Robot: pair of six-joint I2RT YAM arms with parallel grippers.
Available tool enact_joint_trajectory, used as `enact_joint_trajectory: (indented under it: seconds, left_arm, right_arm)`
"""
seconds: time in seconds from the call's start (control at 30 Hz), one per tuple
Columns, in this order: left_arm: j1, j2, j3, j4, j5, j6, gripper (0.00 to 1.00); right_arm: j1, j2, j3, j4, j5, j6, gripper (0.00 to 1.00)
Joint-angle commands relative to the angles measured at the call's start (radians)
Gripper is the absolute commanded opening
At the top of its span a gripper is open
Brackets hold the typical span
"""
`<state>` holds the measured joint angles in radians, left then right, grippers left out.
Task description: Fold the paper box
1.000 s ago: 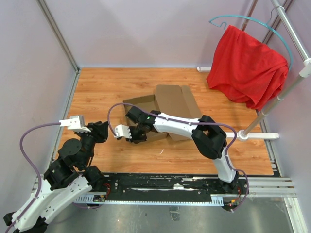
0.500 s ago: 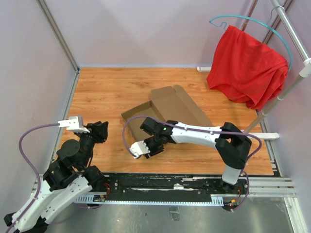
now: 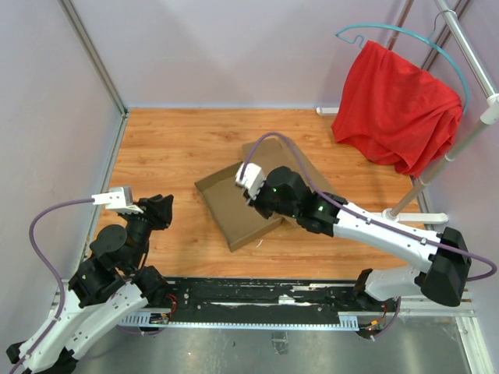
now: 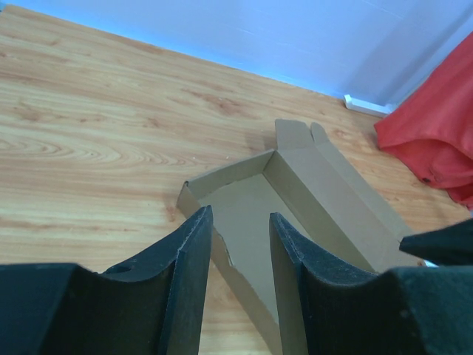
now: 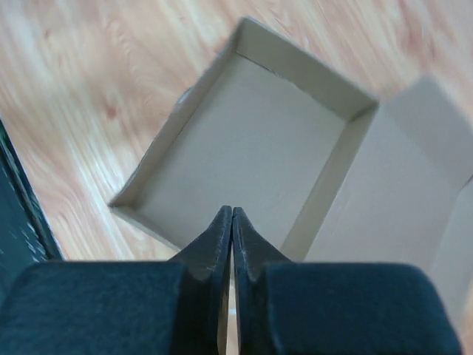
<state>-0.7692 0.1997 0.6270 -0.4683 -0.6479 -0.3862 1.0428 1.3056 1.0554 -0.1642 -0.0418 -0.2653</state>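
Note:
The paper box (image 3: 234, 209) is a plain brown shallow carton lying open on the wooden floor, with its lid flap (image 3: 290, 160) spread flat behind it. My right gripper (image 3: 262, 204) hovers over the tray's right part. In the right wrist view it (image 5: 232, 211) is shut and empty, above the tray's inside (image 5: 251, 144). My left gripper (image 3: 160, 207) is to the left of the box, apart from it. In the left wrist view it (image 4: 240, 222) is open and empty, with the box (image 4: 295, 194) ahead of it.
A red cloth (image 3: 398, 101) hangs from a teal hanger on a metal rack (image 3: 437, 160) at the back right. Its white foot (image 3: 413, 218) lies on the floor right of the box. A black rail (image 3: 257, 296) runs along the near edge. Walls close the left and back.
My right arm has swung from the box's front left up over its tray. The box has turned and its near corner has slid toward the front edge. The left arm has not moved.

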Motion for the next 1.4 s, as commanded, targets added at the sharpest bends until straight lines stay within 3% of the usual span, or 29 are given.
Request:
enact_joint_trajectory:
  seconds: [0.0, 0.03, 0.07, 0.13, 0.17, 0.2, 0.33, 0.47, 0.73, 1.17, 1.37]
  left_arm:
    - [-0.006, -0.018, -0.006, 0.031, 0.008, 0.006, 0.42]
    - [-0.006, -0.019, -0.007, 0.031, 0.009, 0.005, 0.42]
    - [-0.006, -0.019, -0.007, 0.030, 0.008, 0.005, 0.42]
    - [-0.006, -0.019, -0.007, 0.030, 0.007, 0.006, 0.42]
    - [-0.005, -0.018, -0.007, 0.030, 0.008, 0.006, 0.42]
    - [-0.006, -0.019, -0.006, 0.030, 0.008, 0.006, 0.42]
    - [-0.005, -0.022, -0.006, 0.029, 0.007, 0.006, 0.42]
    - [-0.005, -0.025, -0.007, 0.030, 0.008, 0.006, 0.42]
    - [-0.005, -0.035, -0.008, 0.031, 0.009, 0.005, 0.42]
    - [-0.006, -0.030, -0.010, 0.034, 0.016, 0.007, 0.42]
    - [-0.006, -0.023, -0.010, 0.036, 0.019, 0.008, 0.42]
  right_arm:
    - [-0.074, 0.007, -0.013, -0.028, 0.113, 0.711, 0.01]
    - [-0.085, 0.007, -0.026, -0.017, 0.090, 0.788, 0.05]
    - [-0.088, 0.009, -0.042, 0.007, 0.055, 0.871, 0.36]
    - [-0.087, 0.023, -0.069, 0.043, 0.022, 0.970, 0.61]
    - [-0.083, 0.034, -0.063, 0.013, 0.062, 1.043, 0.88]
    - [-0.077, 0.049, -0.040, -0.060, 0.122, 1.107, 1.00]
    - [-0.033, 0.140, 0.110, -0.390, 0.371, 1.316, 0.98]
    - [-0.033, 0.235, 0.176, -0.567, 0.417, 1.494, 0.98]
    - [-0.032, 0.297, 0.125, -0.609, 0.327, 1.755, 0.82]
    - [-0.032, 0.425, 0.157, -0.606, 0.338, 1.849, 0.60]
    - [-0.032, 0.445, 0.174, -0.600, 0.423, 1.775, 0.29]
